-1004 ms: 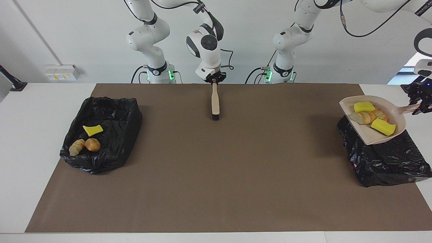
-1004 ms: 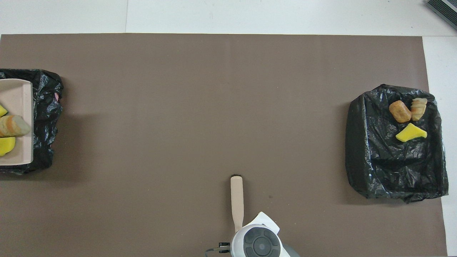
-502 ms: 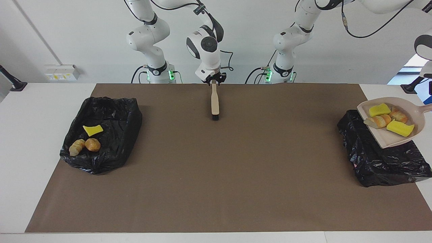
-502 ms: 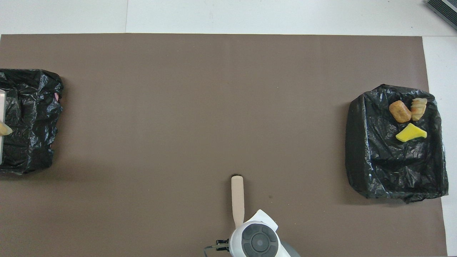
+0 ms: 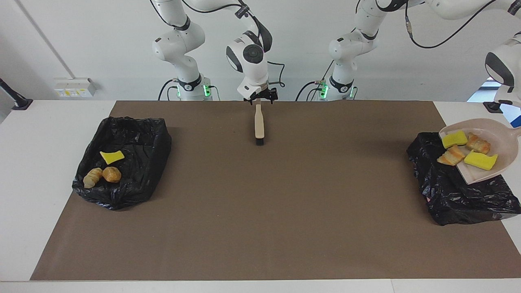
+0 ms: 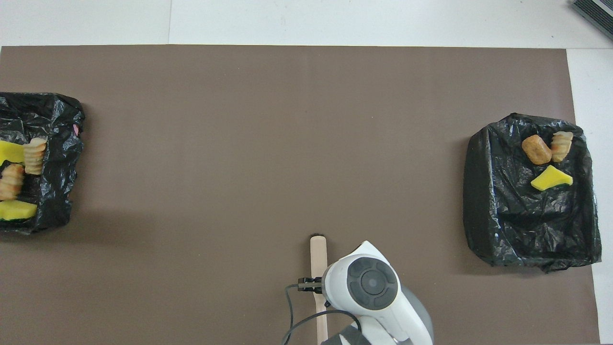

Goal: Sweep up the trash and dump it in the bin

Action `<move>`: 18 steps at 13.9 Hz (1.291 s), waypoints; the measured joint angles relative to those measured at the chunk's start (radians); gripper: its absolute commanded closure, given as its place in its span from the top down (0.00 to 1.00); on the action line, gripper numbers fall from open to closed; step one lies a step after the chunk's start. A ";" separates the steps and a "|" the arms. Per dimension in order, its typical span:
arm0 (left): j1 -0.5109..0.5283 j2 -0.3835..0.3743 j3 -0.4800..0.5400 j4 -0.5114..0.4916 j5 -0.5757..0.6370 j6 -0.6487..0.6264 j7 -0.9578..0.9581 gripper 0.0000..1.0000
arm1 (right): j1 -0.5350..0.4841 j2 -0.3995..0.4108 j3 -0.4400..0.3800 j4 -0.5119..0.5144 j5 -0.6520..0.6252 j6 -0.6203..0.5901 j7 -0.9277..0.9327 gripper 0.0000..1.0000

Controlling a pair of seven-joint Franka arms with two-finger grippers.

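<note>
Our right gripper (image 5: 260, 99), at the facing view's top centre, has its fingers spread just above the brush (image 5: 259, 125) handle. Our left gripper is out of frame, clamped on the dustpan (image 5: 498, 142), tilted over the bin (image 5: 456, 195) at right, trash (image 5: 454, 138) sliding.

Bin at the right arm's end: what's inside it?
A yellow sponge bit and two bread lumps lie on the black liner. Its deep folds could hide more.

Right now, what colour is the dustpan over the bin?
Pale beige-pink. The dustpan shows best in the facing view; the overhead view does not show it.
</note>
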 measured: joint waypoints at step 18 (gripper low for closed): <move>-0.122 -0.083 -0.029 0.014 -0.346 -0.093 -0.079 0.00 | -0.469 0.000 -0.060 0.413 -0.240 -0.229 -0.322 1.00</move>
